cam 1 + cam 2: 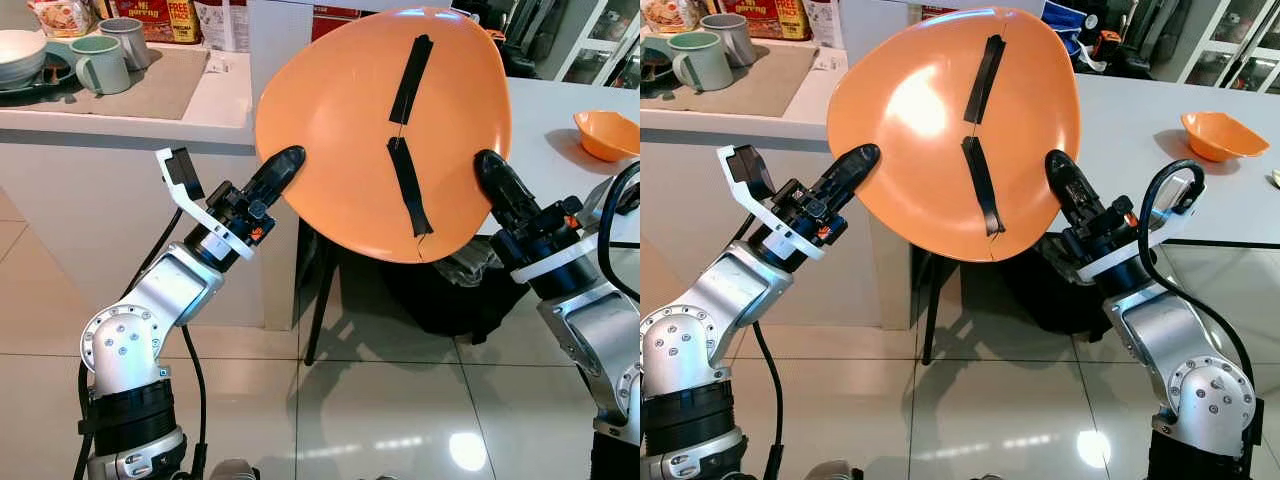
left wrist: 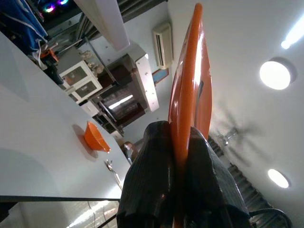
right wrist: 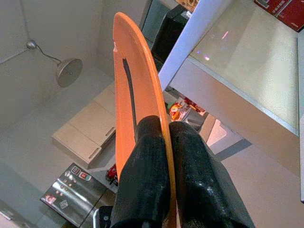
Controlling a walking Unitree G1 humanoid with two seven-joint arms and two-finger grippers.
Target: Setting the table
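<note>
Both hands grip one orange plate (image 1: 360, 120) by opposite rims: left hand (image 1: 283, 166) pinches its left edge, right hand (image 1: 492, 176) its right. It is held tilted in the air, black tape (image 1: 408, 185) facing the camera. An orange bowl (image 1: 606, 133) sits on the counter (image 1: 545, 115) behind.

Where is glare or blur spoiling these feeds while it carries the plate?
Eye views: sharp; a soft highlight on the orange plate and lamp reflections on the glossy floor. Left wrist view: the left gripper and the plate's rim are crisp, with bright ceiling lights flaring. Right wrist view: the right gripper is sharp, the room behind softer and dimmer.
</note>
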